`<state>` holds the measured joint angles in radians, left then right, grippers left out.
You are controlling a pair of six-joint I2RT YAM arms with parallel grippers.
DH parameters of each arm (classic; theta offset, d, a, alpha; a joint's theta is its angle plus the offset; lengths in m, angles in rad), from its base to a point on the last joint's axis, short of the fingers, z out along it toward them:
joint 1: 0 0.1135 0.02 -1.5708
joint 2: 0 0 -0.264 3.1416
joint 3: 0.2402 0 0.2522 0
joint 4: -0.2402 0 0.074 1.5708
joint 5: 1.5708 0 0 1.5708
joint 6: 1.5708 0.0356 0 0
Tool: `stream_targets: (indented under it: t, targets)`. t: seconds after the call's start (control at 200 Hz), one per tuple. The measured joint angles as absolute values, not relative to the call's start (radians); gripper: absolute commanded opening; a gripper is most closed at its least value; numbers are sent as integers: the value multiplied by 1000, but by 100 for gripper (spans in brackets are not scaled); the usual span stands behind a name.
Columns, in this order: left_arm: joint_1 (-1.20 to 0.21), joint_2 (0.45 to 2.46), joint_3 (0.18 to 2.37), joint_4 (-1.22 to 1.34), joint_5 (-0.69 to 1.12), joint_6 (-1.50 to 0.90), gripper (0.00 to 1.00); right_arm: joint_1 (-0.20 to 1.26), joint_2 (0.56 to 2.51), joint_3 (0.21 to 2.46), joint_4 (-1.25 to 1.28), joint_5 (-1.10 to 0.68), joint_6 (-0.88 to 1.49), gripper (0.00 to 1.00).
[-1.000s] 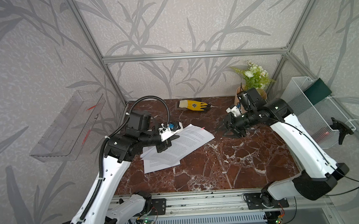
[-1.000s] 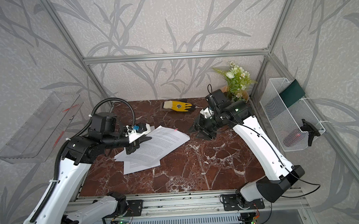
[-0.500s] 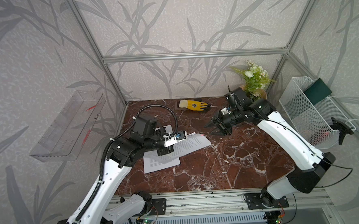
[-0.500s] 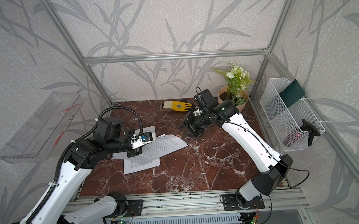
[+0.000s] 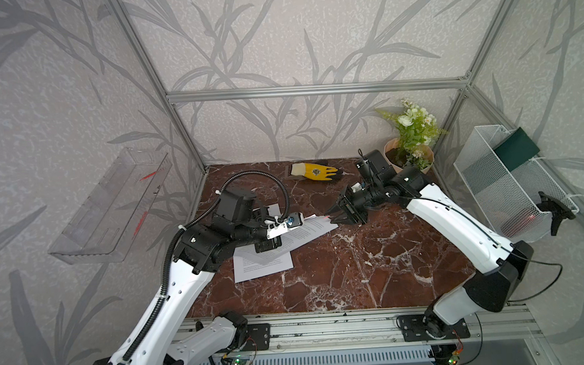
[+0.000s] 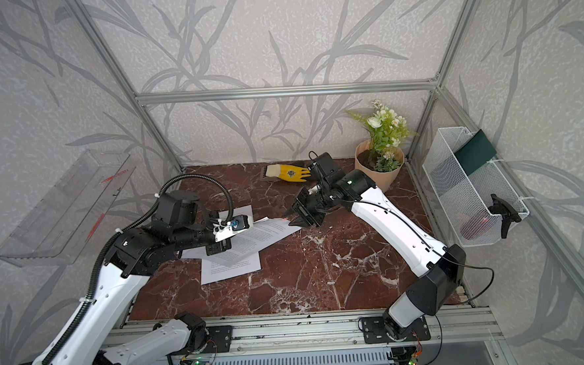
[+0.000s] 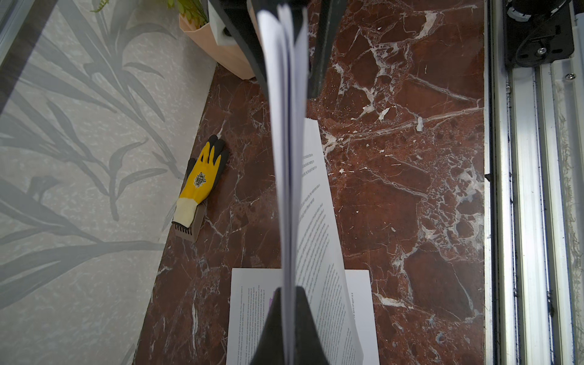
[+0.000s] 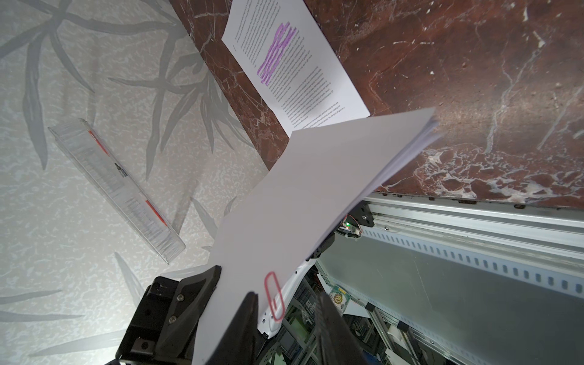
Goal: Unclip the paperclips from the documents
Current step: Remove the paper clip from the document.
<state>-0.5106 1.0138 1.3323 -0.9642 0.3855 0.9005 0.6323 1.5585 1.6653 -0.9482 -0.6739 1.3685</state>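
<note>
My left gripper (image 7: 289,294) is shut on the edge of a printed white document (image 7: 286,158) and holds it off the marble table, as both top views show (image 5: 306,229) (image 6: 262,231). A pink-red paperclip (image 8: 274,297) sits on the far corner of that document and shows as a red speck from above (image 5: 326,217). My right gripper (image 8: 286,303) is open, its jaws on either side of the clipped corner, one finger against the paper (image 5: 333,217). A document with purple highlighter streaks (image 8: 294,63) lies flat on the table. It lies under the held one.
A yellow glove (image 5: 314,171) lies at the back of the table, and a potted plant (image 5: 409,153) stands in the back right corner. A white mesh basket (image 5: 510,185) hangs on the right wall, a clear tray (image 5: 110,206) on the left wall. A metal rail (image 5: 325,329) runs along the front edge.
My right gripper has moved left to the clipped corner and its jaws have narrowed. My left arm has shifted with the document, which now hangs between the two grippers.
</note>
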Motion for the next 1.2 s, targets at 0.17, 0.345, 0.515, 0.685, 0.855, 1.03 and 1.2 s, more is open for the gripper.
stream_targets:
  t: [0.17,0.345,0.515,0.685,0.855,1.03,1.2]
  targets:
    - [-513,1006,1329,-960,385,901,0,635,1559,1657,-912,-665,1389,17]
    - [-516,994,1319,-957,381,901,0,636,1559,1657,-895,-659,1398,11]
    - [-517,986,1319,-957,371,901,0,639,1559,1657,-887,-659,1403,7]
    - [-517,978,1311,-958,367,905,0,643,1559,1657,-886,-658,1406,4]
    - [-519,968,1298,-958,350,925,0,643,1559,1657,-887,-656,1406,1]
    - [-523,951,1284,-956,326,950,0,645,1559,1652,-886,-658,1407,0]
    - [-524,939,1271,-965,281,959,0,634,1554,1640,-893,-657,1407,0]
